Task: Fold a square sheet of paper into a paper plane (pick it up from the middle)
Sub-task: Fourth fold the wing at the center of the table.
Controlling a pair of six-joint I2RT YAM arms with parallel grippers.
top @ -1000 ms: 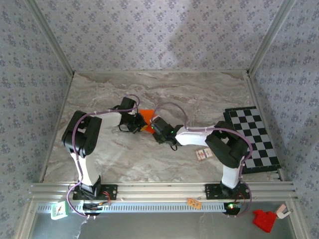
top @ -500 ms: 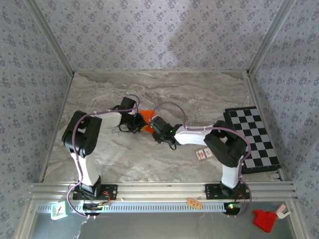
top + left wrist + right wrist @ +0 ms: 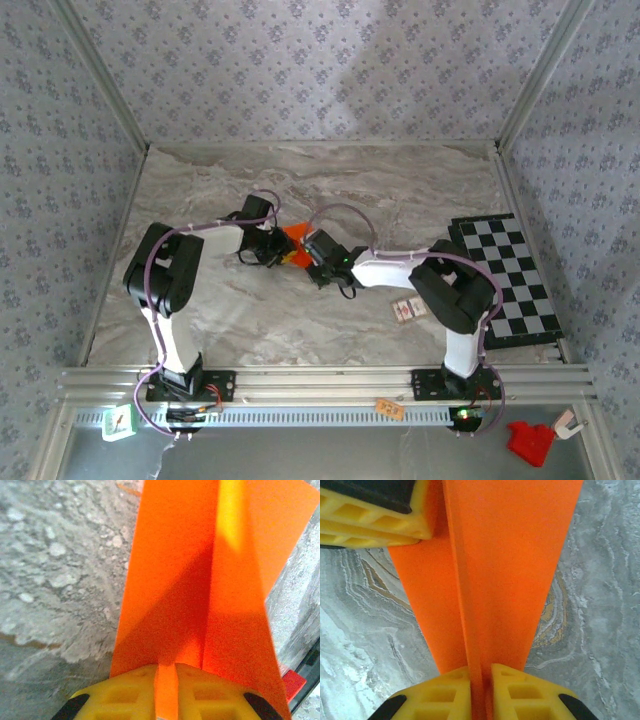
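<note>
My left jaws are slightly open and my right jaws squeeze tight on the orange paper (image 3: 500, 555) at its middle fold; it looks light and bendy.

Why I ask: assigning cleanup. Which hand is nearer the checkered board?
Right. The right hand grips the orange paper nearer the checkered board; the left hand is at the far side, slightly open.

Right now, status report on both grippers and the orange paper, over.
Left gripper slightly open at the orange paper. Right gripper shut on its centre crease. Grippers close together, facing each other.
</note>
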